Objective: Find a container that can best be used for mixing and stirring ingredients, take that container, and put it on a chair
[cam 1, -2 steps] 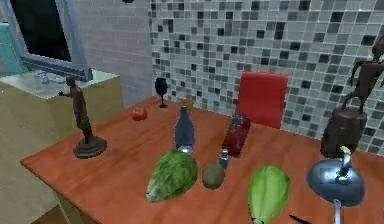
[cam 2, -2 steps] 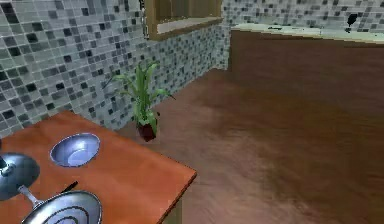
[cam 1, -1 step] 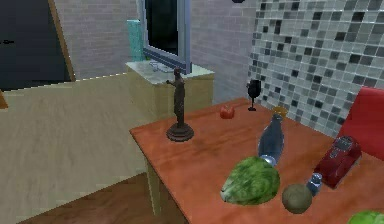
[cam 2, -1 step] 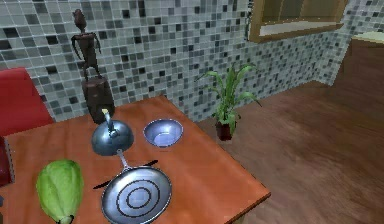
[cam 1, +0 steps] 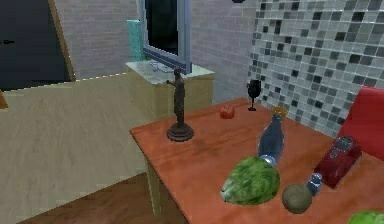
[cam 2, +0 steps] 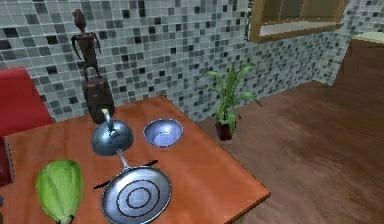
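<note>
A small blue-grey bowl sits upright on the wooden table, toward its far side in the arm side view. Just left of it stands a round grey kettle, and in front of both lies a grey frying pan with a light grey handle. A red chair stands at the table's left end; it shows again as the red chair at the forward view's right edge.
On the table: a dark statue, a wine glass, a bottle, a lettuce, a red box. A television stands behind. A potted plant stands by the tiled wall; open wood floor lies to the right.
</note>
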Tool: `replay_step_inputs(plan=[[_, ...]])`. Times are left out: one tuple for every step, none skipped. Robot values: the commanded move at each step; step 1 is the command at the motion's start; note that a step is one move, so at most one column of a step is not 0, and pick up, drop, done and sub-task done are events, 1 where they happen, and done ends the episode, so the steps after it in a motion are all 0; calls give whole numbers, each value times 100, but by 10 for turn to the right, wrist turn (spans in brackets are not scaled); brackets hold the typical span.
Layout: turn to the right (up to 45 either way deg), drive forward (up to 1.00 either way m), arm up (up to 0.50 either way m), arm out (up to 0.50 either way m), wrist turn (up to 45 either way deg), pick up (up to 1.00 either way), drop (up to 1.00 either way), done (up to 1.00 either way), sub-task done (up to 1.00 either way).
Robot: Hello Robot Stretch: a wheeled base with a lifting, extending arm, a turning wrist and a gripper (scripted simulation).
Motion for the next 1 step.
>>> replay_step_inputs(plan=[[0,0,38,0,0,0,0,0,0]])
